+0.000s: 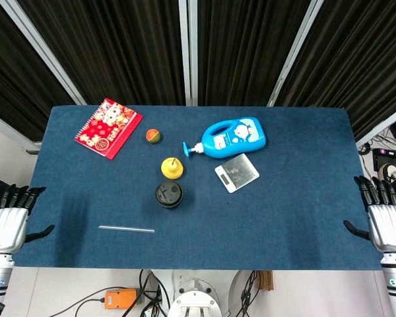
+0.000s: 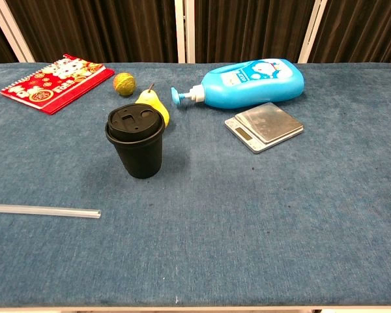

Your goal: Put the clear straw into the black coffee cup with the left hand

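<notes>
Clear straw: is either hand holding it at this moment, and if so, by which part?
Nothing is held. The clear straw lies flat on the table, near the black coffee cup. The left hand and right hand hover open at the table's edges.
</notes>
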Motion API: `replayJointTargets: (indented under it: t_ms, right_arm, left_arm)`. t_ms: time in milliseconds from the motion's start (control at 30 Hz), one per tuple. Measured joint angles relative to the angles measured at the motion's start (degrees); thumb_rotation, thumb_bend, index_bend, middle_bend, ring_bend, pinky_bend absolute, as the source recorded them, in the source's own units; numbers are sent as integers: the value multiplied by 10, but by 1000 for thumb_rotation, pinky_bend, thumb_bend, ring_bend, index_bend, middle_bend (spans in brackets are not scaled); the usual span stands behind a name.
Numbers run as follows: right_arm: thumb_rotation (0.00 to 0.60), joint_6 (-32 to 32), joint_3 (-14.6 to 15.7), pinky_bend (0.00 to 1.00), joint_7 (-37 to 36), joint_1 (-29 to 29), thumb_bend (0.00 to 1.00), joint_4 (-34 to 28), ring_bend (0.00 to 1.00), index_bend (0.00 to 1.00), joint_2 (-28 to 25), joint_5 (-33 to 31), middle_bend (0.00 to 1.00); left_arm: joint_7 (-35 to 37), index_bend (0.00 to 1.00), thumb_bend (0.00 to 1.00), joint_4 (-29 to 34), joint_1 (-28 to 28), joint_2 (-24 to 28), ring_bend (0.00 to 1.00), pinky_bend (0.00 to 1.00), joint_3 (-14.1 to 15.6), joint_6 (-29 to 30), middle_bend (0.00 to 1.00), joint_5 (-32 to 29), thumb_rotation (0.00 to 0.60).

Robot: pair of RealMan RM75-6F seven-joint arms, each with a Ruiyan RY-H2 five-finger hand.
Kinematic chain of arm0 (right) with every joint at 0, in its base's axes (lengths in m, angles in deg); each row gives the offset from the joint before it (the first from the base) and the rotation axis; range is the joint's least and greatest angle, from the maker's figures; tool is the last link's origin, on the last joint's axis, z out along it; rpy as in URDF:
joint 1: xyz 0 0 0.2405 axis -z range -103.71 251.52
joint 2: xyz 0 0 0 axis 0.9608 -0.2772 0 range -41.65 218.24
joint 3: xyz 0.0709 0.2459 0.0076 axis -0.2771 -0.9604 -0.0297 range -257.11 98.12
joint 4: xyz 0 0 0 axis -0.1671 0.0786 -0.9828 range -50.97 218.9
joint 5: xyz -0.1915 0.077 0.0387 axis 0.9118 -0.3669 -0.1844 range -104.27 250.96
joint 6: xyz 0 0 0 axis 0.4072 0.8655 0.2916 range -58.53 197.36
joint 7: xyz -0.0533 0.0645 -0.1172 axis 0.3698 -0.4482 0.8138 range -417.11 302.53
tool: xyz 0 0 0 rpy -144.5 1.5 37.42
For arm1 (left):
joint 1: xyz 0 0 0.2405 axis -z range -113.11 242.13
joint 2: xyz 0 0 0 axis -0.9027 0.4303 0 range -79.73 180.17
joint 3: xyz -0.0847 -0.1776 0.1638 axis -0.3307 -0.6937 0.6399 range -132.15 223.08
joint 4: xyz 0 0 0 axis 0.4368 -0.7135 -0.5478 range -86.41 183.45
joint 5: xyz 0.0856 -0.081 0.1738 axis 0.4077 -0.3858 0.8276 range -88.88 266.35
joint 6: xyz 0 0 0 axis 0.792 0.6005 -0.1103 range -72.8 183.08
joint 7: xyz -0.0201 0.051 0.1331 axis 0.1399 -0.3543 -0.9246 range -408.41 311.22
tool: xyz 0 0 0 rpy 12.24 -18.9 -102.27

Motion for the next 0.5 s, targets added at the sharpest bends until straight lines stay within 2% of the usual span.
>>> replayJointTargets:
  t_ms: [300,500]
  right_arm:
    - [600,-12,-7,91,-5,4,295,-4,0,0,-16,-4,142]
    - [600,-22,-11,91,-21,8,295,-7,0,0,-30,-4,142]
  left_arm:
    - [19,201,94,27,22,-5,129,50,5,-21,204,31,600]
    - [4,254,112,52,51,-21,165,51,7,-64,234,42,600]
